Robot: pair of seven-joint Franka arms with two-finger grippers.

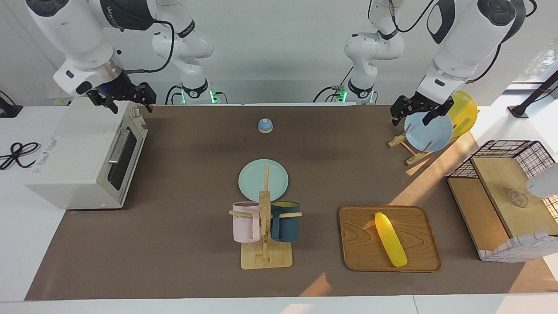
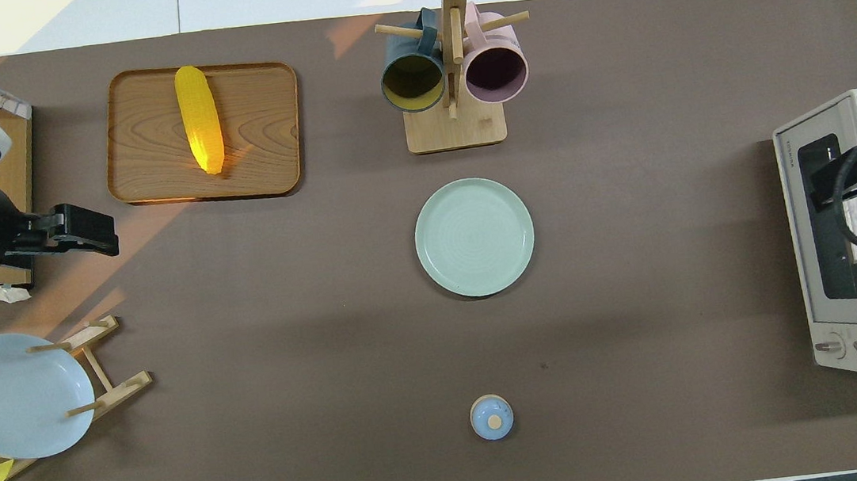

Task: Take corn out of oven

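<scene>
Oven (image 1: 87, 161) sits shut at the right arm's end of the table, right gripper (image 1: 126, 99) spread apart above its top. Corn (image 1: 390, 239) already lies on the wooden tray (image 1: 357, 235) near the edge farthest from the robots. Left gripper (image 1: 416, 112) waits, fingers apart, over the gap between the plate rack (image 1: 412, 150) and the tray; judged done, both should simply stay clear.

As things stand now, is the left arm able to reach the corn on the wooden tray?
Probably yes. The corn lies uncovered on the wooden tray at the left arm's end of the table. The left gripper hangs over the gap between the plate rack and the tray, and nothing stands between rack and tray.
</scene>
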